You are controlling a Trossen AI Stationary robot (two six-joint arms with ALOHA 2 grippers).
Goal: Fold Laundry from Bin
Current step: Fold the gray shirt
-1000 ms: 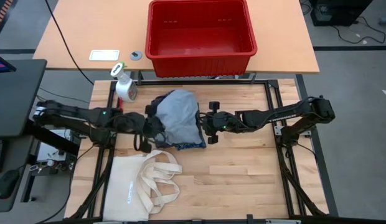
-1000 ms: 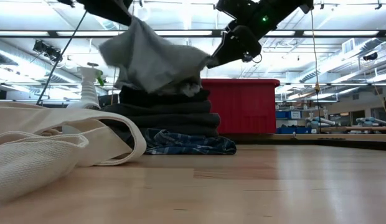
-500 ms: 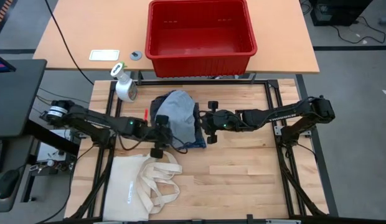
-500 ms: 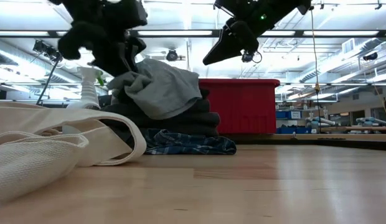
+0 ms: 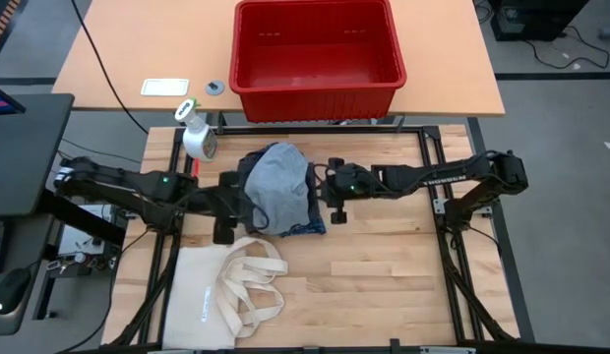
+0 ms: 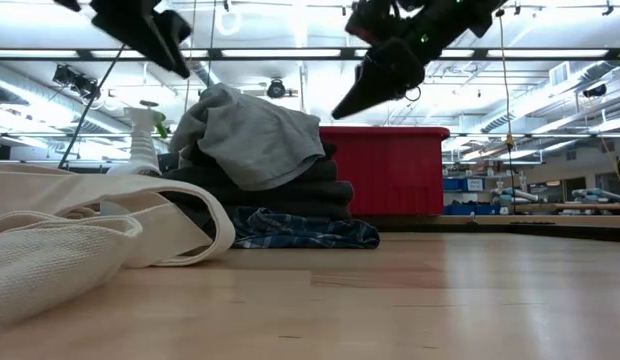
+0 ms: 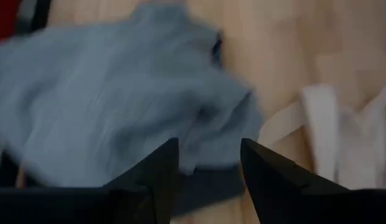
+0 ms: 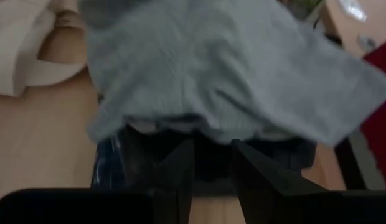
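**A:** While the light grey piece sits rumpled on top of the stack, what's the risk? Stack is mid-desk toward the rear edge, plaid shirt at the bottom, dark pieces between.

**B:** Top piece isn't flat. It drapes over one side in the low view, so it could slide off or drag the pile crooked if either arm brushes it.

**A:** Left gripper?

**B:** Jaws apart, nothing between them, hanging just off the stack's left side above the cloth. Right gripper is at the stack's right side, jaws a little apart, empty as far as I can tell; wrist view is blurred there.

**A:** Bin?

**B:** On the other table beyond the rear edge, looks empty, so laundry seems all out.

**A:** Anything else?

**B:** Tote bag lies near the front-left corner, handles close to the stack; a low left-arm sweep could snag them. Spray bottle stands at the rear-left corner, could get knocked.
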